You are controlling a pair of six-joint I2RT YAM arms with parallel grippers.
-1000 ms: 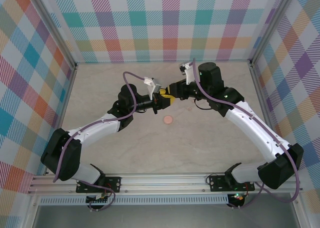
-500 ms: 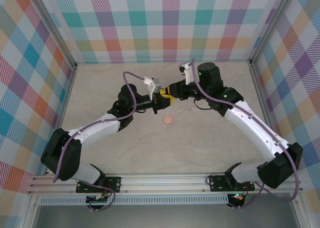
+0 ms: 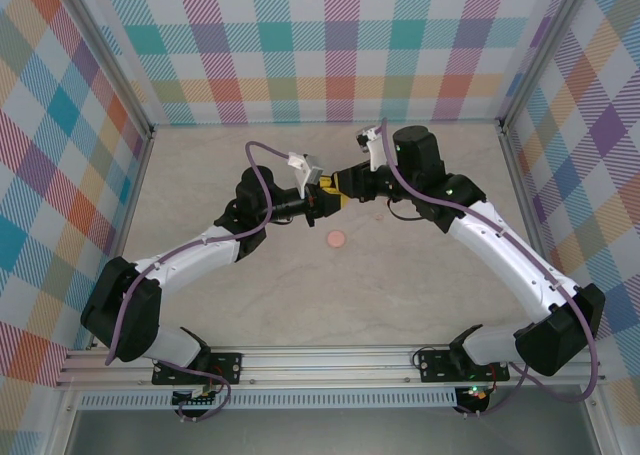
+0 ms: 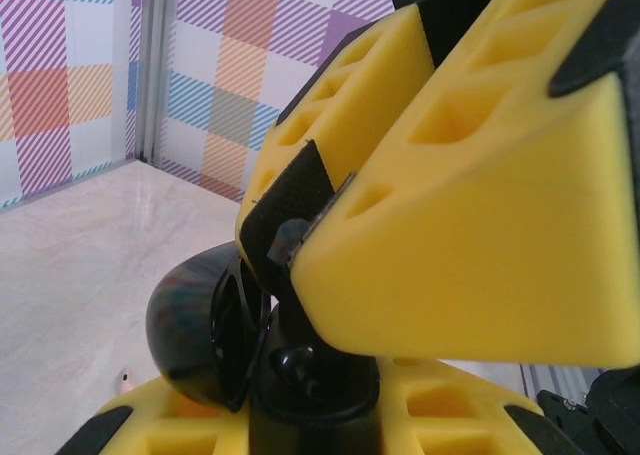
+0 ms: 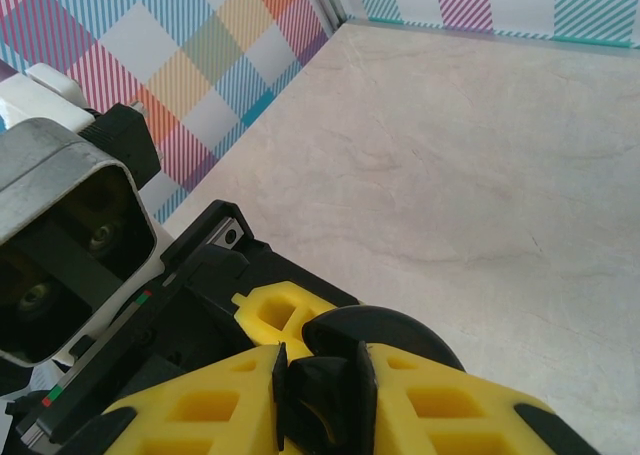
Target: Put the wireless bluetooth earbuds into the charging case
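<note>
Above the middle of the worktop (image 3: pixel 420 275) the two arms meet tip to tip, well off the surface. The left jaws are closed on a round black charging case (image 4: pixel 192 323), held from below with its domed lid swung open to one side. The right jaws come down on it from above and are pinched shut on a small black earbud (image 4: pixel 288 243), which hangs right at the mouth of the case; whether it touches the well beneath cannot be told. From the right wrist the same earbud (image 5: pixel 320 400) sits between the yellow pads (image 5: pixel 200 415), with the dark curve of the case just beyond. A round pink case (image 3: pixel 336 239) lies shut on the worktop, nearer the bases, and a tiny pale pink piece (image 4: pixel 125 378) rests on the surface below the held case
</note>
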